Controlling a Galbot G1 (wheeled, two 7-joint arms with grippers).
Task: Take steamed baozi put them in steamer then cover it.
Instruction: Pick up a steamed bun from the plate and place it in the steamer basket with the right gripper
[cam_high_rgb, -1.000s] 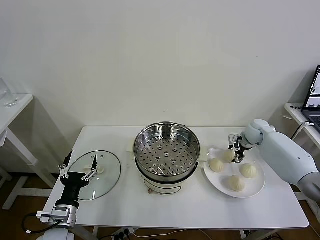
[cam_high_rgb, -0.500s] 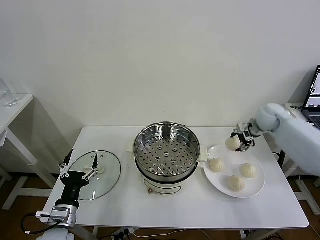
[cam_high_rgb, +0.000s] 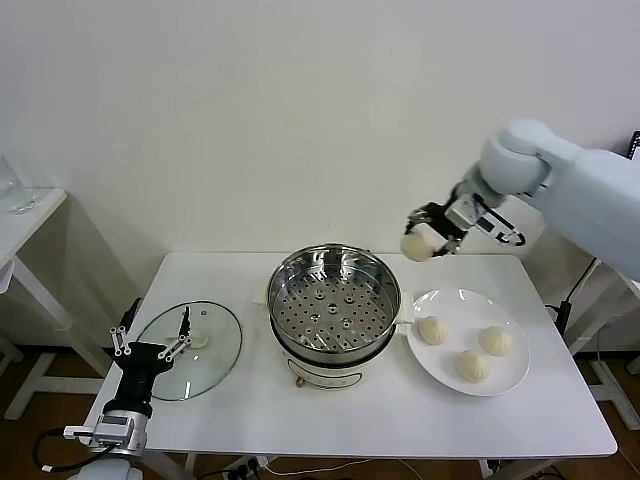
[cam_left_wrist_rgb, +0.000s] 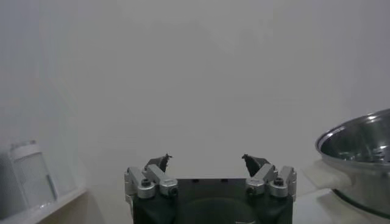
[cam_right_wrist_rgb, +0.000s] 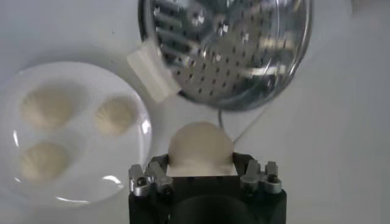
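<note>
At the desk's front left corner the left gripper (cam_high_rgb: 150, 345) is held high over the near edge of the glass cover (cam_high_rgb: 189, 350), its fingers (cam_left_wrist_rgb: 159, 163) spread apart with nothing between them. The cover lies flat on the white desk (cam_high_rgb: 380, 425) beside the left edge, its cream handle facing up. In the middle of the desk stands the steamer (cam_high_rgb: 334, 304), its perforated basket floor bare, on its white base with side handles. Just beyond its right handle, toward the right edge, a white plate (cam_high_rgb: 508, 378) carries three steamed baozi (cam_high_rgb: 433, 329), lying apart from one another. The right gripper (cam_high_rgb: 430, 233) is raised in the air above the back of the desk, between the steamer and the plate, pinching the fourth baozi (cam_high_rgb: 417, 244). In the right wrist view that bun (cam_right_wrist_rgb: 200, 147) sits clamped between the jaws, with the steamer (cam_right_wrist_rgb: 228, 52) and the plate (cam_right_wrist_rgb: 141, 131) well below it.
</note>
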